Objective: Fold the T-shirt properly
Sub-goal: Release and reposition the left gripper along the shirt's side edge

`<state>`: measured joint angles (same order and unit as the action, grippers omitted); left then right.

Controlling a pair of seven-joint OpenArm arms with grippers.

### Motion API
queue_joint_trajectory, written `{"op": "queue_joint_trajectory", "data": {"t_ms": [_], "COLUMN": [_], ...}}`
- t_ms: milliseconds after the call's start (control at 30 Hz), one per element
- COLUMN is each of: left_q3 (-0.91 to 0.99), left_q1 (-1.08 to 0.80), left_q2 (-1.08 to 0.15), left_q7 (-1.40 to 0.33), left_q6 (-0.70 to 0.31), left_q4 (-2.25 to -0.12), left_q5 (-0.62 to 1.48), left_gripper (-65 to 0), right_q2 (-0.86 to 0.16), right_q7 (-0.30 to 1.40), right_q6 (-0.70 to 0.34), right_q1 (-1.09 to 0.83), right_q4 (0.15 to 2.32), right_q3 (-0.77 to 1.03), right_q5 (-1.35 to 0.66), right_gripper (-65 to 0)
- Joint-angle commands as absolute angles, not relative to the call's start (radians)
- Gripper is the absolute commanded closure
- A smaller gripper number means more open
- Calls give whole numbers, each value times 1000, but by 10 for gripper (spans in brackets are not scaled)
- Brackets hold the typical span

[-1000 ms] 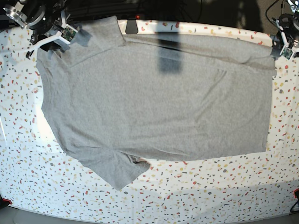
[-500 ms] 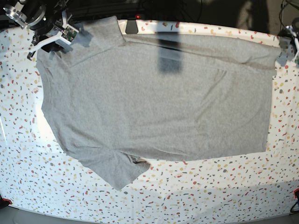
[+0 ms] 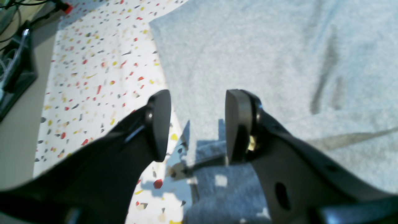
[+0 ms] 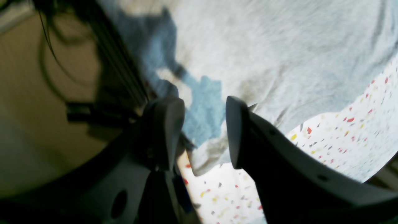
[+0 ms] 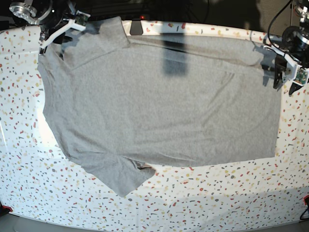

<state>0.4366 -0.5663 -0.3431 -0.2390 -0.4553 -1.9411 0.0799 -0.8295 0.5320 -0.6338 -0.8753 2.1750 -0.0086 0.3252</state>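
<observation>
While the T-shirt lies spread flat, plain grey side up, across the speckled bench, both claws hang near its far corners with nothing between their fingers. The left claw is partly open, and the shirt's side edge runs right under the gap: grey cloth lies below and beyond one finger, bare speckled bench below the other. Its shadow falls on the cloth just beneath the fingertips. The tips do not touch the fabric. In the base view this claw sits at the shirt's corner, over the hem edge.

The right claw is also parted, holding nothing. A corner of the shirt lies directly beneath the gap, the cloth stretching away past the fingertips, with bench showing beside one finger. In the base view it hovers beside the sleeve at the shirt's far corner.
</observation>
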Motion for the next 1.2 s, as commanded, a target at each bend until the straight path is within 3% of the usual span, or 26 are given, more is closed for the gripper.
{"op": "queue_joint_trajectory", "data": {"t_ms": [0,400,533,967,1167], "left_q3": [444,444,444,444,444], "left_q1": [-564,-565,-565,-565,-565], "left_q2": [-353,-352,-352,-352,-352], "left_q7": [-214,-215,-214,-215,-215], "left_q6": [-446,-446,-446,-446,-446], "left_q4": [-1958,-1958,-1958,-1958,-1958], "left_q5": [88,87,88,87,87], "left_gripper": [-277,-277,-277,-277,-277], "right_q2": [-844,-847,-847,-847,-847], "right_q7": [537,523,479,456,472], "right_q6": [-647,-652,-580,-561,-615], "right_q1": [-879,-878,-878,-837,-837], "right_q4": [2193,2084,2056,2056,2056], "right_q3": [-17,-81,-81,-81,-81], "right_q5": [349,466,515,523,521], "right_gripper": [-263,-263,-263,-263,-263]}}
